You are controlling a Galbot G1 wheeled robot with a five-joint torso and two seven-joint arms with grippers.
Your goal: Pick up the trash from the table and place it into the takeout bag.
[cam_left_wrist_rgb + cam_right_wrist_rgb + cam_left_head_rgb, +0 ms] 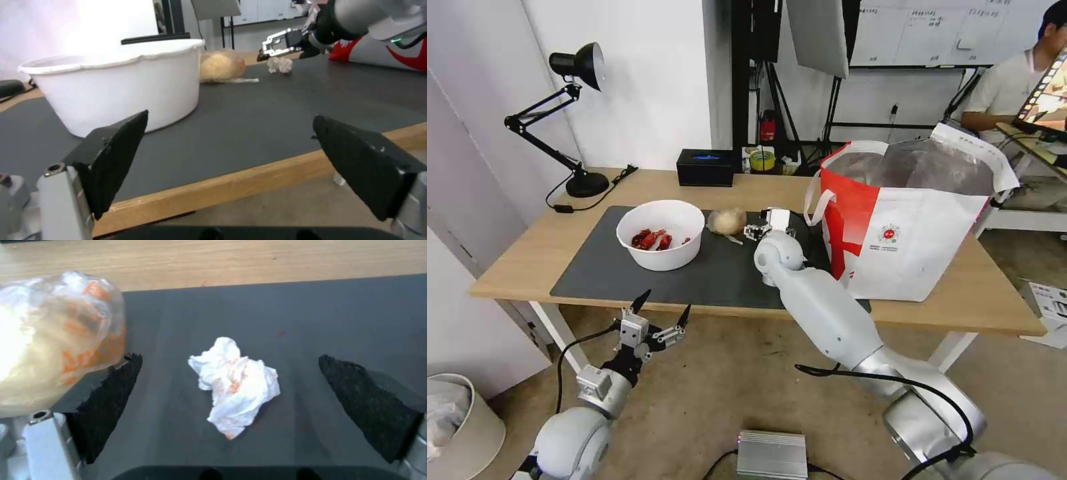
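While the left gripper [662,308] waits with fingers spread below the near edge of the long light-wood table [534,257], the right gripper [231,386] hangs over the dark grey mat [720,277], jaws wide apart and holding nothing, straddling the small crumpled white tissue ball [234,384] that lies between them. The beige plastic-wrap ball [53,340] sits against one fingertip [116,386], so a closing stroke could nudge or snag it; the light tissue might also slip free during transfer to the boxy white-and-red takeout bag [907,227] nearby on the right.
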